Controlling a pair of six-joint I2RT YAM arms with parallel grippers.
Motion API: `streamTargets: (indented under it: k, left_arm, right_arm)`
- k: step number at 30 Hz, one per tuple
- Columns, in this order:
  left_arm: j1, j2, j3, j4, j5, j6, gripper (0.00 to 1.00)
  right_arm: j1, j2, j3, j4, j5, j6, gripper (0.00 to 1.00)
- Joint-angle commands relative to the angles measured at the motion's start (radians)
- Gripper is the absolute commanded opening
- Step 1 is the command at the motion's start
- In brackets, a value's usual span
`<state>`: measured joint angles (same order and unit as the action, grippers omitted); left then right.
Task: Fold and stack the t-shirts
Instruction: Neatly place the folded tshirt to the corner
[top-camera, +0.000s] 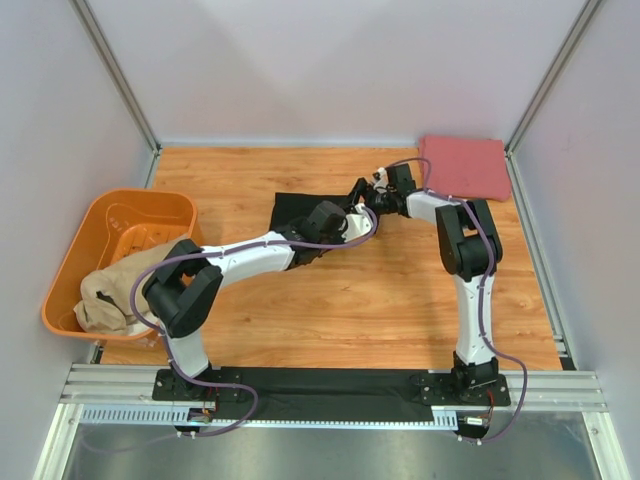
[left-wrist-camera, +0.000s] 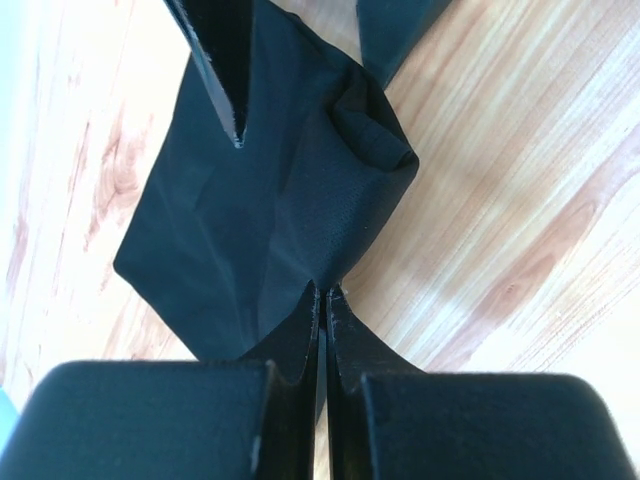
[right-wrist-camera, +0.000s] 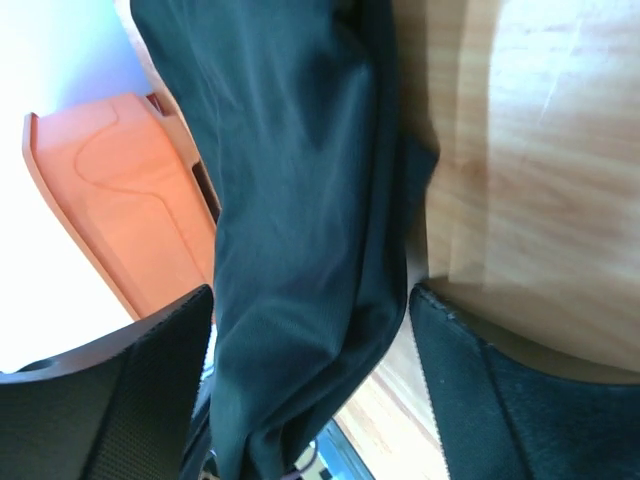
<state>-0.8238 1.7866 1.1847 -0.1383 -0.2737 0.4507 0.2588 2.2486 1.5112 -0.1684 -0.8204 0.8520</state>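
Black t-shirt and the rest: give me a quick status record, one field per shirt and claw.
black t-shirt: bunched, mid-table
left claw: shut on black t-shirt
right claw: open, black cloth between its fingers
pinkish-red t-shirt: folded, far right corner
tan t-shirt: crumpled in orange tub

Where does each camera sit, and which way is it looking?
Top view: above and behind the arms, looking down on the table; the left arm and right arm show whole.
Left wrist: on the left wrist, looking at the black t-shirt on the wood; the left pincer shows, pinched shut on it.
Right wrist: on the right wrist, looking past that shirt toward the orange tub; the right pincer stands open around the cloth.
Shared: both wrist views see the black t-shirt.
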Motion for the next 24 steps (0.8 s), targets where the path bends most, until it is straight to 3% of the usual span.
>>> streamTargets:
  k: [1,6,9,10,11,13,14,16,18,19,24]
  left_arm:
    - [0.003,-0.058,0.049,0.006,0.019,-0.024,0.0]
    - [0.003,-0.073,0.061,-0.003,0.018,-0.024,0.0]
    - [0.003,-0.095,0.053,-0.014,0.027,-0.044,0.0]
    - [0.005,-0.099,0.05,-0.015,0.028,-0.055,0.0]
    - [0.005,-0.114,0.035,-0.017,0.033,-0.064,0.0]
    - [0.005,-0.133,0.021,-0.023,0.039,-0.113,0.07]
    - [0.011,-0.151,0.013,-0.033,0.047,-0.138,0.2]
    - [0.026,-0.189,0.0,-0.063,0.086,-0.223,0.37]
    - [0.043,-0.219,-0.026,-0.09,0.12,-0.294,0.44]
    - [0.049,-0.257,-0.045,-0.099,0.132,-0.36,0.55]
    - [0.071,-0.369,-0.096,-0.141,0.166,-0.521,0.57]
  right_arm:
    - [0.02,0.035,0.027,0.052,0.038,0.068,0.79]
    - [0.048,0.054,0.038,0.139,0.078,0.133,0.72]
    - [0.048,0.075,0.069,0.158,0.07,0.15,0.44]
    - [0.049,0.081,0.093,0.159,0.072,0.142,0.27]
    - [0.048,0.086,0.11,0.159,0.073,0.131,0.17]
    - [0.049,0.088,0.167,0.095,0.082,0.063,0.0]
    - [0.048,0.082,0.187,0.057,0.095,0.023,0.0]
    - [0.049,0.056,0.24,-0.06,0.138,-0.089,0.0]
    - [0.053,0.033,0.28,-0.193,0.208,-0.219,0.0]
    - [0.051,0.013,0.299,-0.233,0.231,-0.253,0.0]
    - [0.049,0.0,0.452,-0.46,0.352,-0.411,0.0]
